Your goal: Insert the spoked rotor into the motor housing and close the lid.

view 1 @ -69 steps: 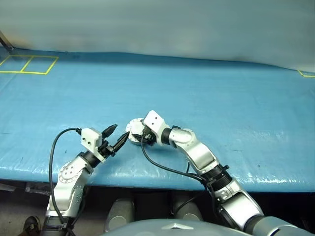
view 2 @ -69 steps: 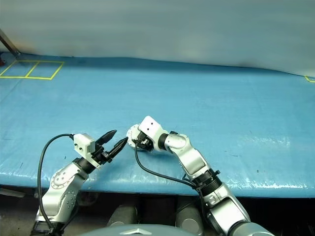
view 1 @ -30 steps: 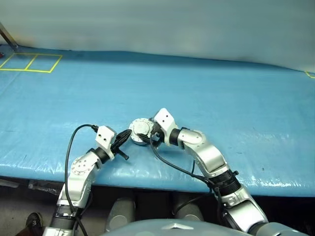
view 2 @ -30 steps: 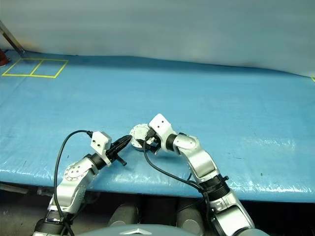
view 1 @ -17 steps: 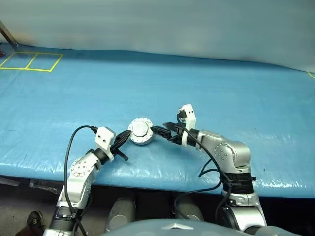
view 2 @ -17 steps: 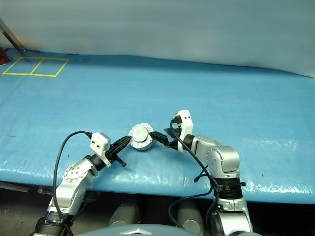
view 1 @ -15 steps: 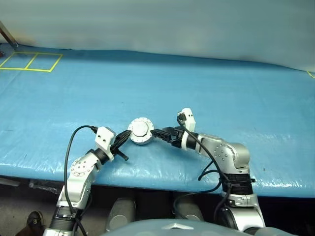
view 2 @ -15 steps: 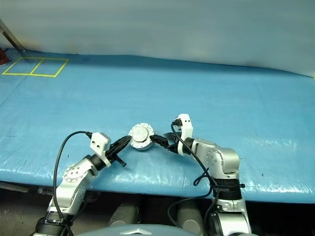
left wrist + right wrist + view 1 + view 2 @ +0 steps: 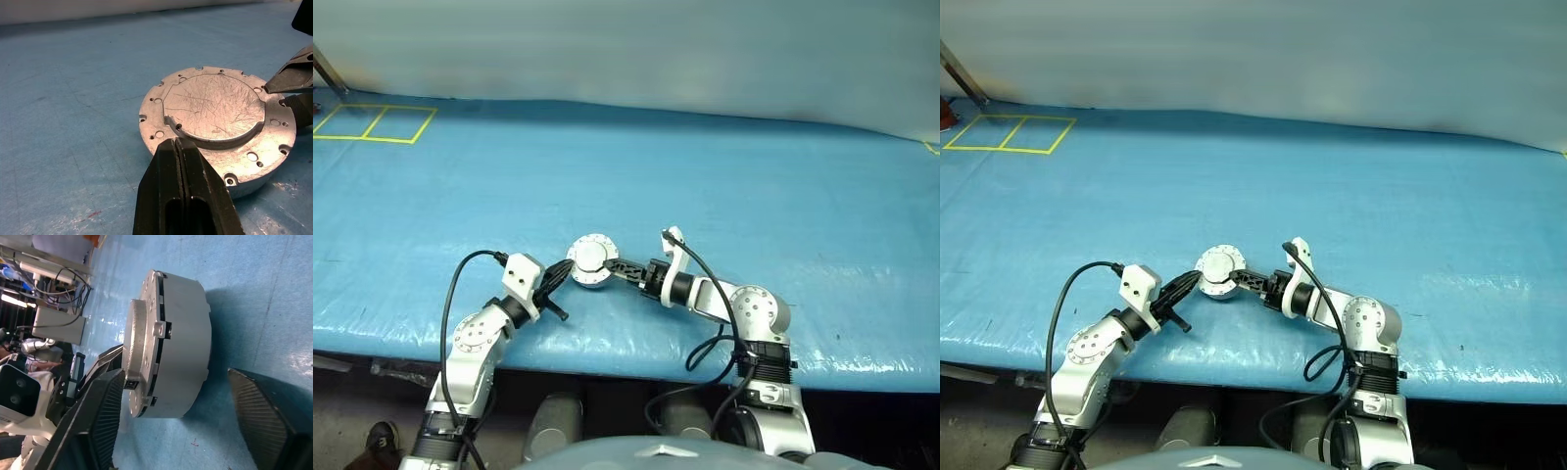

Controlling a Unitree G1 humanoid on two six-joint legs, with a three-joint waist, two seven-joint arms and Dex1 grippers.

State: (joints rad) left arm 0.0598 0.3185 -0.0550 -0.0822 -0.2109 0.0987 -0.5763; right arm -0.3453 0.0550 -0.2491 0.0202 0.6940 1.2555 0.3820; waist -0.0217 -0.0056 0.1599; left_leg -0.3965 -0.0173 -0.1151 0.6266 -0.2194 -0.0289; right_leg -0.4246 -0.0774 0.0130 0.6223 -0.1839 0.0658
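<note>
The motor housing (image 9: 590, 262) sits near the front edge of the blue-covered table (image 9: 724, 166), the lid (image 9: 215, 104) already seated on top, and lies directly between the two pincers. The left gripper (image 9: 558, 280), fingers pressed together and holding nothing, rests its tip at the housing's left rim. The right gripper (image 9: 618, 267) reaches in level from the opposite side, jaws parted and straddling the assembly top to bottom: one ribbed finger (image 9: 93, 416) over the lid's face, the other (image 9: 264, 418) on the base side, apart from the metal. The right arm looks better placed for any squeeze, which would run along the stack's short axis, lid towards base. The assembly is a squat, silver-grey round case, its lid scratched and ringed with small holes, a thin dark seam showing between lid and body. The spoked rotor is presumably enclosed.
</note>
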